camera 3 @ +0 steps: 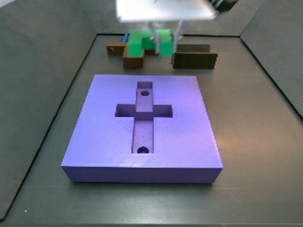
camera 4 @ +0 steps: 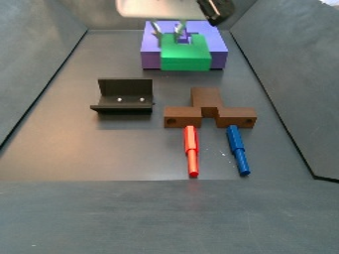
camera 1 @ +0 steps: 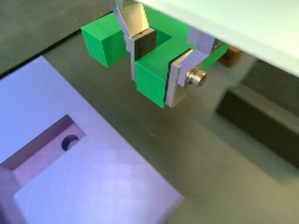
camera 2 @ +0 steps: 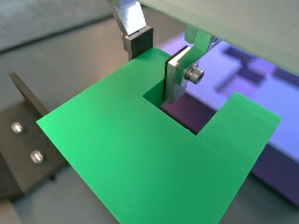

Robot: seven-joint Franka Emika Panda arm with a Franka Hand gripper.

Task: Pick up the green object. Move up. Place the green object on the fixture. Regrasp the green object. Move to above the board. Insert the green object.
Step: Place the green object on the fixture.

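Observation:
My gripper [camera 1: 160, 59] is shut on the green object [camera 1: 149, 79], a bright green chunky block held off the floor. One arm of the block sits between the two silver fingers. In a wrist view the block hangs over grey floor just off the edge of the board [camera 1: 82, 166], a purple slab with a recess and a round hole. In a side view the gripper [camera 3: 158, 34] and green object [camera 3: 142, 49] hang past the far end of the board [camera 3: 178, 133], near the fixture [camera 3: 196, 60]. Seen from the opposite side, the green object [camera 4: 185, 60] overlaps the board [camera 4: 150, 50].
The fixture [camera 4: 123, 96] stands on the floor left of a brown cross-shaped piece [camera 4: 208, 111] with a red peg [camera 4: 192, 149] and a blue peg [camera 4: 237, 149]. Grey walls slope up around the floor.

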